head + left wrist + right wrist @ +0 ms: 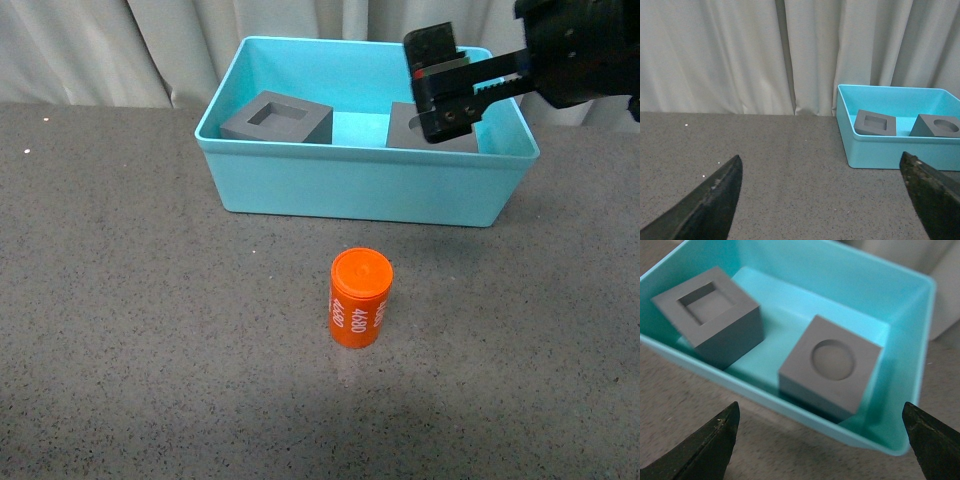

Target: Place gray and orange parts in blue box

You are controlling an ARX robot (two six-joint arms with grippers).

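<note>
The blue box (350, 190) stands at the table's far middle. Inside it lie the gray cube with a square recess (277, 118) on the left and the gray cube with a round recess (402, 128) on the right, partly hidden by my right gripper (440, 85). That gripper hovers open and empty above the box's right half. The right wrist view shows both cubes (710, 315) (832, 362) in the box (905, 340). The orange cylinder with white numbers (360, 298) stands upright on the table in front of the box. My left gripper (822, 200) is open, empty, back on the near side, with the box (890, 152) ahead to the right.
The table is dark speckled gray (150, 330). A pale curtain (120, 50) hangs behind the table and the box.
</note>
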